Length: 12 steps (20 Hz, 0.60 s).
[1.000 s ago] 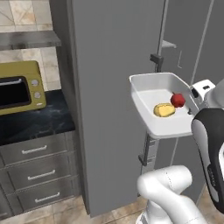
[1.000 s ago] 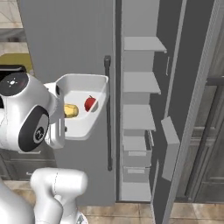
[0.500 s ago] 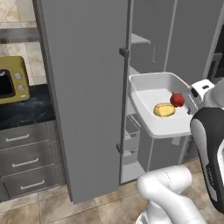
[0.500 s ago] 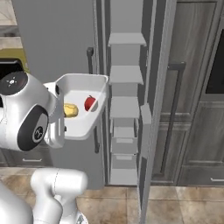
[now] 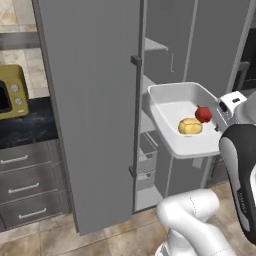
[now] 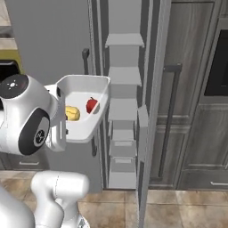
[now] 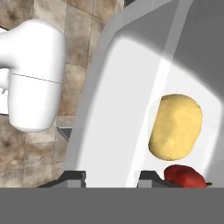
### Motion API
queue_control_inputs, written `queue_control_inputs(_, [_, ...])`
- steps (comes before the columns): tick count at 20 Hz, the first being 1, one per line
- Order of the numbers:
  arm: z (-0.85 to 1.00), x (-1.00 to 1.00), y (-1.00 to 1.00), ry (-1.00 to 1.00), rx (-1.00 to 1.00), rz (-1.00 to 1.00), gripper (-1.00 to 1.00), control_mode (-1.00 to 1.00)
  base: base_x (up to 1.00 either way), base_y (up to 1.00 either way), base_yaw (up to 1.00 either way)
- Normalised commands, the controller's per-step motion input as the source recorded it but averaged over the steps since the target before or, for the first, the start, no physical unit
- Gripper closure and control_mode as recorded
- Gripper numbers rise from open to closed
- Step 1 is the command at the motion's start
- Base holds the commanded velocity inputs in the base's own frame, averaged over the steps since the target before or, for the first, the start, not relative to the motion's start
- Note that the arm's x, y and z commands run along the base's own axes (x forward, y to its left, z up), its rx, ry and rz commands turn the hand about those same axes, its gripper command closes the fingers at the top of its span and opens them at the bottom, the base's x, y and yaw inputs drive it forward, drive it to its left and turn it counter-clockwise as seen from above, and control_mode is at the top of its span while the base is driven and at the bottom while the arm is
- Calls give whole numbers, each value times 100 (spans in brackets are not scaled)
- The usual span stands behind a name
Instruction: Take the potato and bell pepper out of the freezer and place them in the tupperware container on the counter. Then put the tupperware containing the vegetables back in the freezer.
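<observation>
I hold the white tupperware container (image 5: 169,107) (image 6: 84,83) level at chest height, just in front of the open freezer (image 6: 124,76). My gripper (image 7: 111,176) is shut on the container's near rim, with the white hand (image 5: 227,105) at its right end. Inside lie the yellow potato (image 5: 190,126) (image 6: 72,113) (image 7: 176,127) and the small red bell pepper (image 5: 203,114) (image 6: 91,105) (image 7: 186,176), close beside each other. The grey door (image 5: 90,100) to the left stands shut, its bar handle (image 5: 135,115) facing me. Thin grey shelves (image 6: 125,40) show inside.
The black marble counter (image 5: 25,127) with the olive oven (image 5: 10,92) lies far left, over grey drawers (image 5: 25,185). A second grey door edge (image 6: 156,89) stands at the right of the opening. Dark wood cabinets (image 6: 196,124) lie beyond it.
The whole picture has shifted: the base has driven rightwards, so the open freezer interior now lies nearly straight ahead. The container stays held in the same place relative to the arm.
</observation>
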Motion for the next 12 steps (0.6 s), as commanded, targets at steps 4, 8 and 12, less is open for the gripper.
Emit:
queue_control_inputs(4, [0, 0, 0, 0, 0, 0, 100, 100, 40, -26, 2])
queue_control_inputs(8, [0, 0, 0, 0, 0, 0, 100, 100, 31, -43, 0])
queue_control_inputs(12, [0, 0, 0, 0, 0, 0, 100, 100, 41, -36, 0])
